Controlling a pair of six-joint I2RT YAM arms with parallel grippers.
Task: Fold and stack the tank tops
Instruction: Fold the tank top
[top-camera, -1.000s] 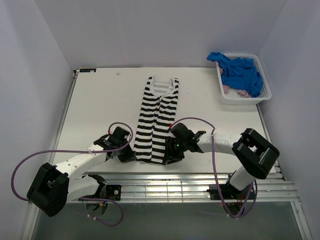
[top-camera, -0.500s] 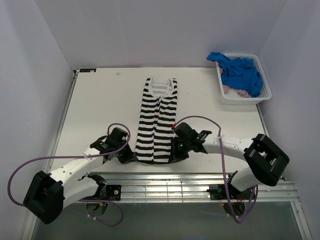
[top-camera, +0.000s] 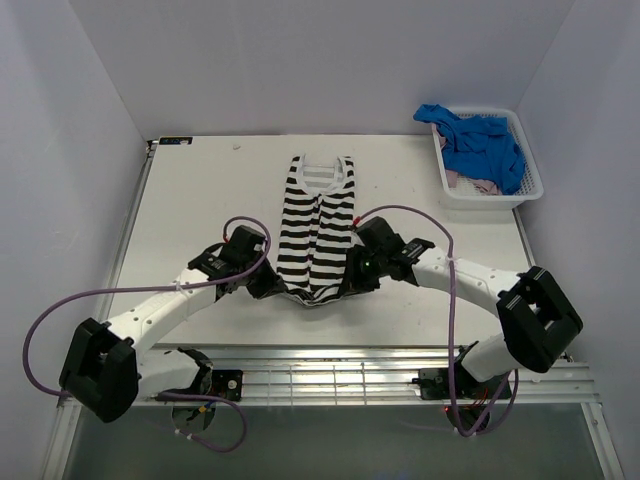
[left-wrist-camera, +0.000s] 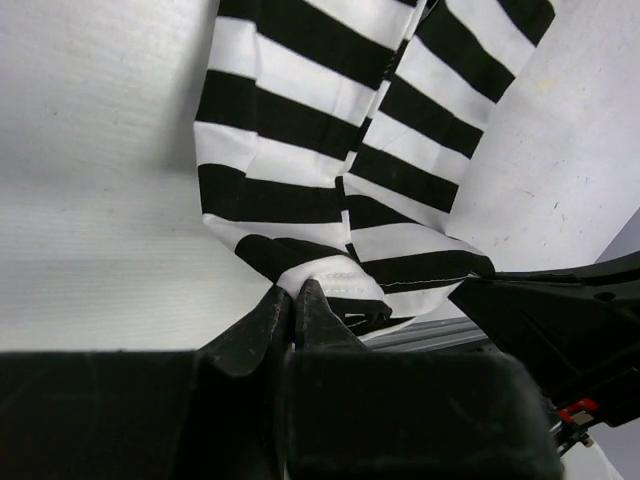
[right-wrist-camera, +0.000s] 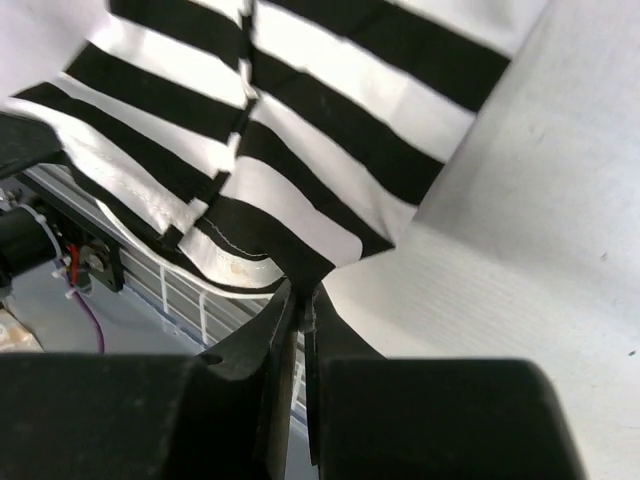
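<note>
The black-and-white striped tank top (top-camera: 318, 215) lies lengthwise in the middle of the table, folded narrow, neckline at the far end. My left gripper (top-camera: 268, 285) is shut on its near left hem corner (left-wrist-camera: 330, 280). My right gripper (top-camera: 356, 278) is shut on its near right hem corner (right-wrist-camera: 290, 262). Both corners are lifted off the table and the near hem sags between them. The blue tank top (top-camera: 478, 142) lies heaped in the white basket (top-camera: 530, 180) at the far right. A bit of the pink-mauve top (top-camera: 480, 185) shows under it.
A metal slatted rail (top-camera: 380, 375) runs along the near table edge, also in the right wrist view (right-wrist-camera: 180, 290). Purple cables (top-camera: 400, 240) loop over both arms. White walls enclose the table on three sides.
Both grippers have moved away from the near edge toward the far end, lifting the hem corners with them. The near part of the striped top is now raised and bunched.
</note>
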